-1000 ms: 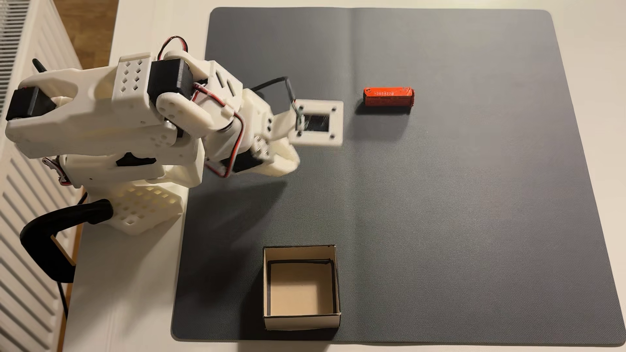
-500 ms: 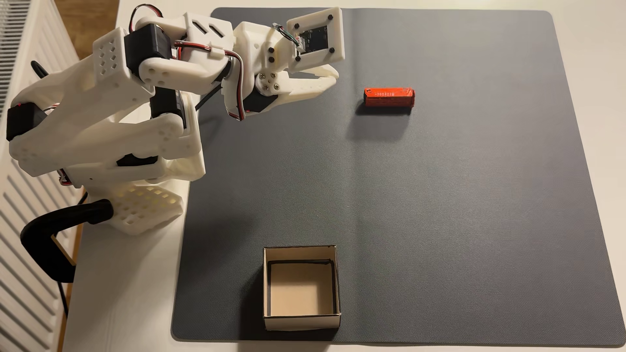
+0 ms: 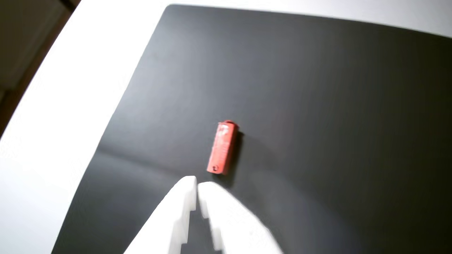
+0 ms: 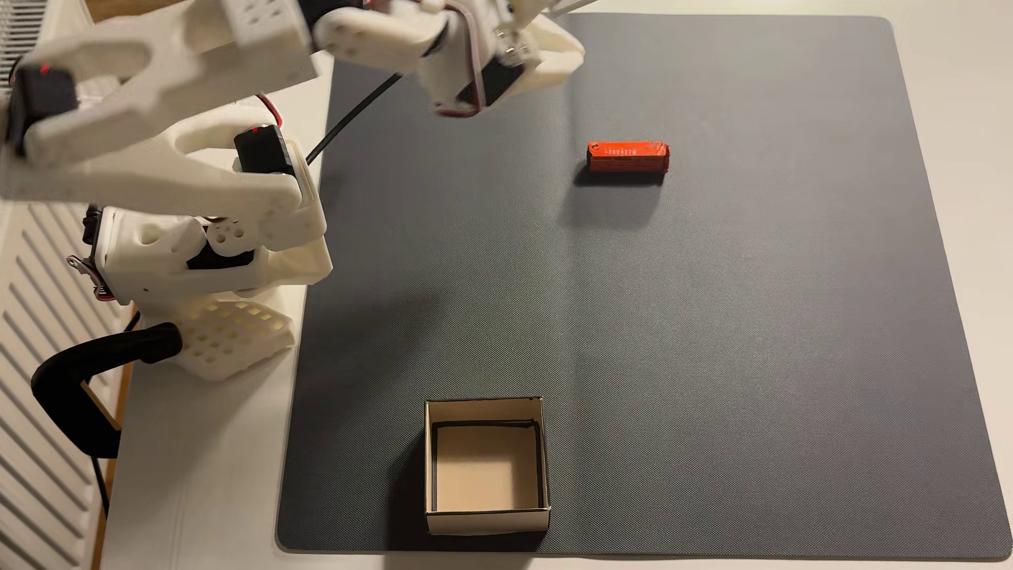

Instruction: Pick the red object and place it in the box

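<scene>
Orange-red block, the red object (image 4: 628,157), bears fine printed text

White printed arm (image 4: 164,109), reaching from its base (image 4: 181,263) at the left of the fixed view up toward the top edge, upper links raised and blurred. Black servo housings and red-and-black wiring show along the links. Wrist (image 4: 471,60) angled downward at the top centre. In the wrist view, gripper (image 3: 197,184) enters from the bottom edge; its two white fingers (image 3: 226,211) converge, tips nearly meeting, nothing between them.
</scene>
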